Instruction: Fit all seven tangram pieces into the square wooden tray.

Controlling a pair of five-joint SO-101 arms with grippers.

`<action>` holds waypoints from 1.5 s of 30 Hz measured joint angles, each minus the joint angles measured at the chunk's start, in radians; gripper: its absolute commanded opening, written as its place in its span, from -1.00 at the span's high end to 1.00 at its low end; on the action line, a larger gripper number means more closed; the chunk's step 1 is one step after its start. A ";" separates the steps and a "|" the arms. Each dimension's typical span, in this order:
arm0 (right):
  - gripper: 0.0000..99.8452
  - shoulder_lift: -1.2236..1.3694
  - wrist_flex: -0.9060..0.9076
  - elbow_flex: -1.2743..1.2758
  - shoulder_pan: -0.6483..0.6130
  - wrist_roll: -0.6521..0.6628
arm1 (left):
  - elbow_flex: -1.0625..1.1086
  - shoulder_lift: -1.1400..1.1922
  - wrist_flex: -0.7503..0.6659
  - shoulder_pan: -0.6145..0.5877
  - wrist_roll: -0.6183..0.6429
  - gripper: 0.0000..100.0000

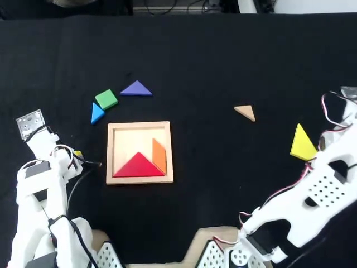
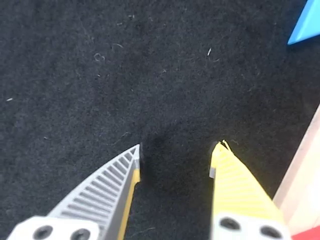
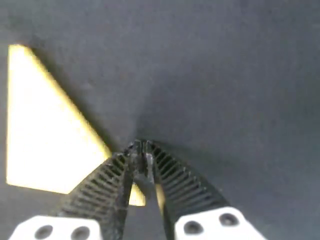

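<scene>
Nearest first: the right gripper (image 3: pixel 142 147) sits at the lower right of the high view, fingers pinched fully together with nothing clamped between them as far as I can see; the tips are right at the edge of the big yellow triangle (image 1: pixel 302 144), so my guess is it's lined up to nudge or slide that piece, not lift it. The left gripper (image 2: pixel 177 150) is at the lower left, spread wide and empty, parked just beside the tray's left wall; looks like it's waiting its turn.

The wooden tray (image 1: pixel 139 124) is a shallow pale square with a raised rim, left of centre; inside, a red triangle (image 1: pixel 138 166) lies flat along the near edge and an orange piece (image 1: pixel 159 155) is tucked against the right wall, so corners get filled first, I reckon.

Farther back: a small tan triangle (image 1: pixel 245 112) on its own right of centre; a blue triangle (image 1: pixel 97 113), a green square (image 1: pixel 106 99) and a purple triangle (image 1: pixel 136 89) clustered just beyond the tray's upper left. All are flat, smooth, painted-looking pieces on fuzzy black cloth (image 1: pixel 223 61); two in, five to go.
</scene>
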 measured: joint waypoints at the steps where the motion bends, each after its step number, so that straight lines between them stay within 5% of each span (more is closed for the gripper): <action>1: 0.98 0.002 0.017 0.002 -0.020 0.000 | 0.000 0.000 0.000 0.000 0.000 0.54; 10: 0.98 -0.057 0.199 0.130 -0.181 -0.006 | 0.000 0.000 0.000 0.000 0.000 0.54; 17: 0.98 -0.232 0.025 0.416 -0.273 -0.035 | 0.000 0.000 0.000 0.000 0.000 0.54; 27: 0.98 -0.713 -0.147 0.856 -0.609 -0.161 | 0.000 0.000 0.000 0.000 0.000 0.54; 35: 0.98 -0.957 -0.147 0.941 -0.548 -0.229 | 0.000 0.000 0.000 0.000 0.000 0.54; 45: 0.98 -0.572 -0.215 0.766 -0.414 -0.239 | 0.000 0.000 0.000 0.000 0.000 0.54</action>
